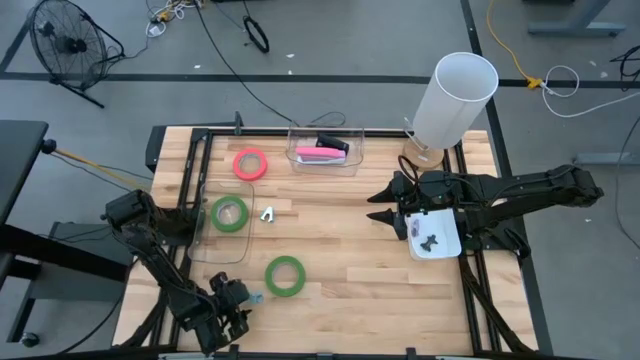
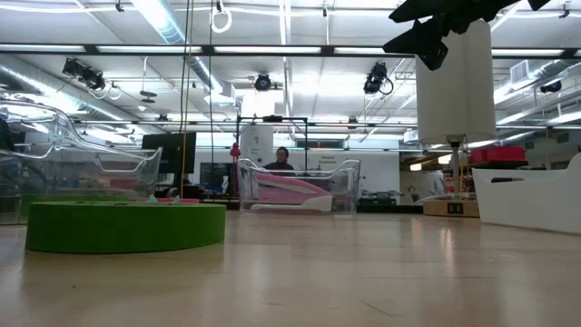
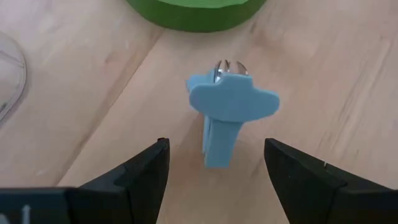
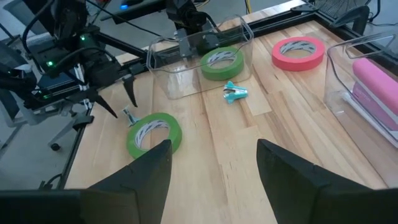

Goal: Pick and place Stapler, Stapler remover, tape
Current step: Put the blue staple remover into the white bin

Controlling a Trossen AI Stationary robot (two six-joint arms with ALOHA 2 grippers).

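Pink stapler (image 1: 322, 152) is in its clear bin (image 1: 352, 160), one green tape (image 1: 230, 213) in another, pink tape (image 1: 250, 164) and second green roll (image 1: 285, 276) loose on bench (image 1: 340, 260), my left hand (image 3: 217, 180) wide around blue staple remover (image 3: 227, 115), right hand (image 4: 214, 165) wide, empty.

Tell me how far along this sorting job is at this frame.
Done, it seems: the pink stapler lies in a clear bin, and one green tape sits in a clear tray. In hand: the open left gripper straddles a blue staple remover, not yet gripped. Left: the pink tape, the other green tape and a second staple remover, all loose. The right gripper waits, open.
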